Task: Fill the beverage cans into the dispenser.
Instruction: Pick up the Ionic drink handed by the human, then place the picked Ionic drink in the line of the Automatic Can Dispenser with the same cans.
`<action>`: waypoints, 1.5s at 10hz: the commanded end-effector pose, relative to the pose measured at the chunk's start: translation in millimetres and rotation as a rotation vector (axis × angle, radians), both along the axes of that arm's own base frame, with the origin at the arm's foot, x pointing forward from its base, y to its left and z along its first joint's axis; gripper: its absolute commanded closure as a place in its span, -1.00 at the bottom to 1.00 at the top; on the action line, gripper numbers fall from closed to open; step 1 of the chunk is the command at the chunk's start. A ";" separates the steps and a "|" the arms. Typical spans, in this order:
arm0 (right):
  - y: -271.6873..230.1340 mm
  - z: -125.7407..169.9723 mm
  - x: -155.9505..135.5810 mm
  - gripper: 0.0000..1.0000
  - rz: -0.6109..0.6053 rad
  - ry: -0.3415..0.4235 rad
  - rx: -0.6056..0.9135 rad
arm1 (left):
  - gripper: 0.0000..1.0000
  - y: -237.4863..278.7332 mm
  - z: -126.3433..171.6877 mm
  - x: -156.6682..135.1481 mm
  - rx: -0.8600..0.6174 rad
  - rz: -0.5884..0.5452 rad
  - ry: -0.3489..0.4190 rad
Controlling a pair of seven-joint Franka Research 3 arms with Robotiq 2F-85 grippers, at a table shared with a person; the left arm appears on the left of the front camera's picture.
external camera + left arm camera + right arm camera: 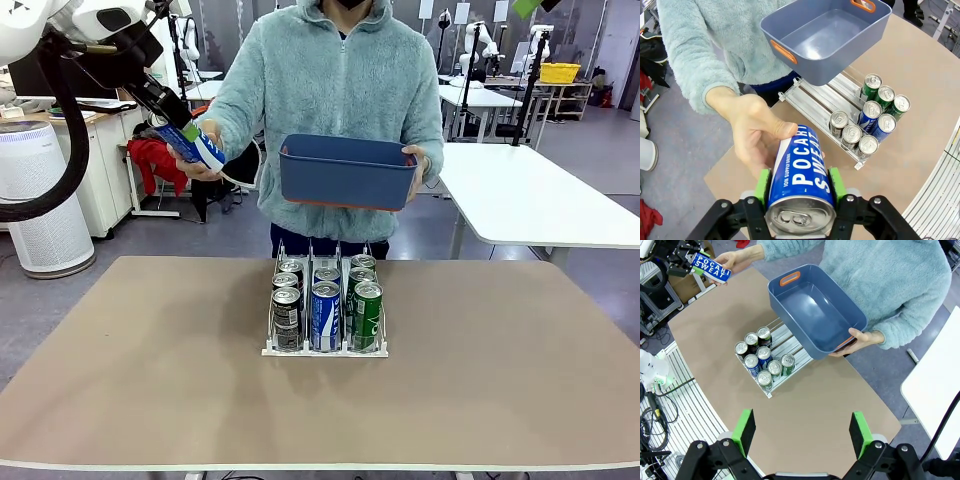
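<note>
My left pincer (799, 192) is clamped on a blue-and-white can (800, 182), green pads on either side of it, silver top toward my wrist; just beyond the pads a person's hand (752, 130) grips the same can at its far end; past that, lower down on the desk (920, 100), the white dispenser (812, 97) holds eight cans (871, 120) in three lanes, crowded at its front lip; above the dispenser's back end the person's other hand (418, 165) holds a dark blue bin (830, 37); my right pincer (804, 432) hangs with its fingers wide apart, high over the near side of the desk, the dispenser ahead of it.
</note>
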State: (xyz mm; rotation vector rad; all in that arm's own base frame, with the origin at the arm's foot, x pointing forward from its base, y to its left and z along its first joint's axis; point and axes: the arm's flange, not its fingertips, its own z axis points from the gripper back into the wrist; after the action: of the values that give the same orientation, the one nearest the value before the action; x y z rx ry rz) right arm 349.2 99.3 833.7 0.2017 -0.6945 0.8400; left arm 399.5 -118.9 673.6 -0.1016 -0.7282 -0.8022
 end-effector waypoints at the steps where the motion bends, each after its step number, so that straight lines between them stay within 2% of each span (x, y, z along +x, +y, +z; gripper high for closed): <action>1: 1.1 -0.2 0.3 -1.00 -0.001 0.001 -0.002 | 1.00 0.8 -0.5 -0.4 0.000 0.001 0.001; 15: 1.1 -0.2 0.3 -1.00 -0.001 0.001 -0.002 | 1.00 0.8 -0.5 -0.4 0.000 0.001 0.001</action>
State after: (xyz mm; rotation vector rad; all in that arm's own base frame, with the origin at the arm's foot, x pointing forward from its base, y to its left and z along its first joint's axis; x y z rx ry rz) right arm 349.2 99.3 833.7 0.2017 -0.6945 0.8400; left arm 399.5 -118.9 673.4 -0.1018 -0.7274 -0.8023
